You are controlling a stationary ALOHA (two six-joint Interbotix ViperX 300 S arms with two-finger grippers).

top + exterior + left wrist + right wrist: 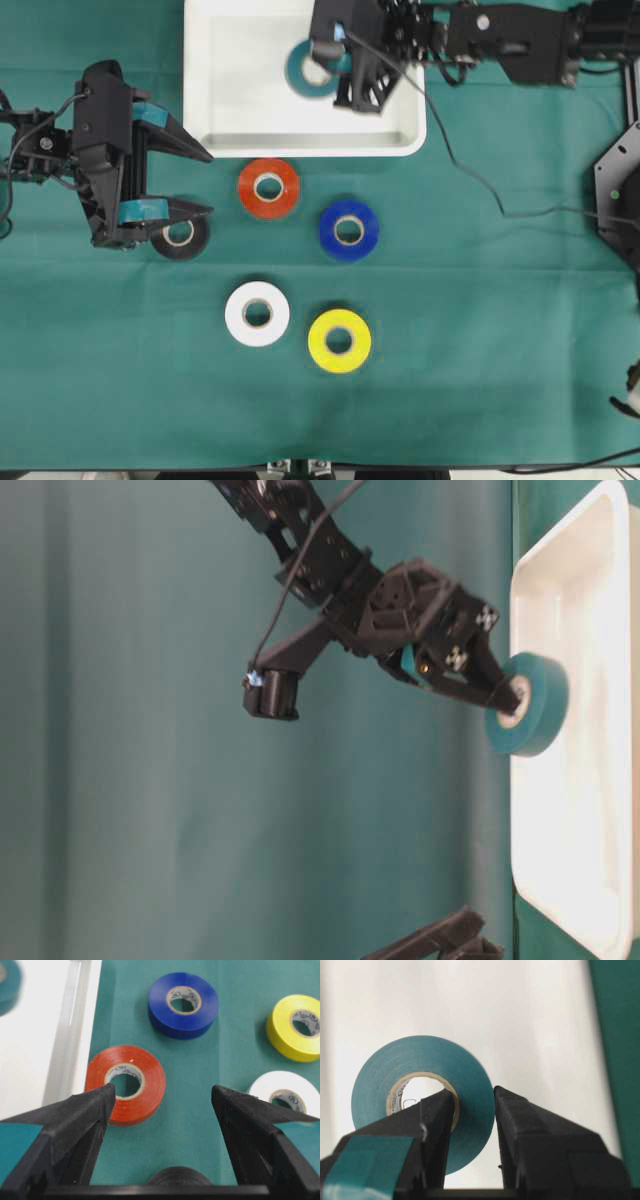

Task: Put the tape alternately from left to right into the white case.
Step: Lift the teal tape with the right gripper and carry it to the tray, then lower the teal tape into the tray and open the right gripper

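The left gripper (195, 185) is held with jaws wide apart just above the black roll (181, 236), presumably readied for it. Beyond, inside the white case (240, 90), the teal roll (312, 70) is clamped through its wall by the right gripper (472, 1100), apparently for release there.

Table cover (480, 330), filling the frame: matt green cloth, showing faint creases.
White case (215, 100), top centre: smooth white plastic, showing a soft sheen.
Teal roll (420, 1060): glossy tape, reflecting light; core looking like pale cardboard.
Red-orange roll (145, 1080), blue roll (165, 1010), yellow roll (285, 1030), white roll (270, 1085): all showing glossy sides and pale printed paper cores.
Left gripper (162, 1097) fingers (95, 1105): matt black plastic, looking finely grained, each wearing a teal tape patch.
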